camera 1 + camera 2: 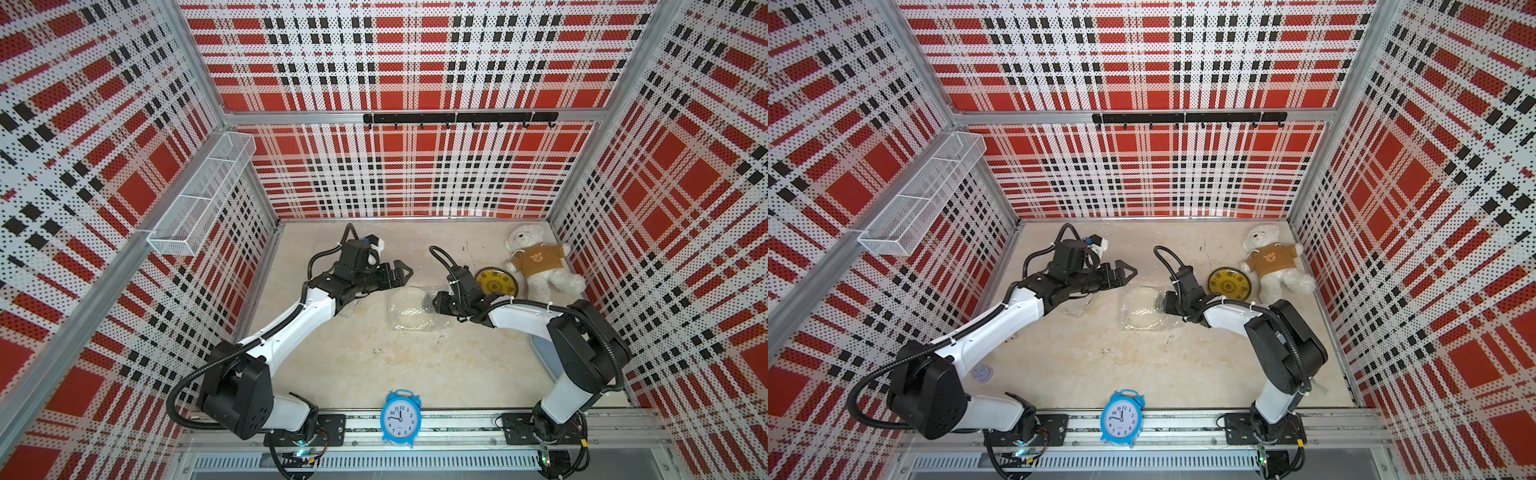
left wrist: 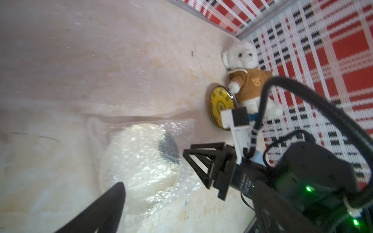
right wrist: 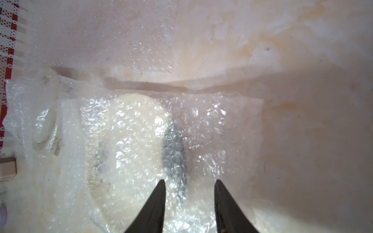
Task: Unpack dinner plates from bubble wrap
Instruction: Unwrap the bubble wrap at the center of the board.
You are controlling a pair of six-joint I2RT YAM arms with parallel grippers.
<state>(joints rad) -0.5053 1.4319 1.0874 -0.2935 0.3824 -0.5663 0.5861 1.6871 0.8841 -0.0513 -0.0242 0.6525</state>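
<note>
**Cream plate (image 1: 409, 309) under bubble wrap (image 1: 436, 322), a gripper on either side**

Near the middle of the table (image 1: 374, 374), a little toward 12 o'clock, the cream plate lies flat. The clear, crinkled bubble wrap covers it wholly, and a dark mark shows through at its 3 o'clock rim. The right gripper (image 1: 431, 301) sits low at that same 3 o'clock edge. In the right wrist view its fingers (image 3: 155, 207) stand part-way apart, with the wrap and the dark mark showing in the gap. Whether they touch the plastic cannot be told. The left gripper (image 1: 404, 273) is at 11 o'clock of the plate, apart from it, its fingers splayed wide with nothing between them.

A second bundle (image 3: 45, 123), cream under clear wrap, lies at 9 o'clock of the first, partly beneath the left forearm in both top views. A loose sheet (image 3: 141, 46) of the same plastic lies flat toward 12 o'clock.

The yellow plate (image 1: 496, 283), black-rimmed and bare, lies at 2 o'clock on the table. It is right against the teddy bear (image 1: 536, 266) in the brown jumper, which sprawls in the 1 o'clock corner. The blue alarm clock (image 1: 400, 417) lies face up at 6 o'clock, on the near edge.
</note>
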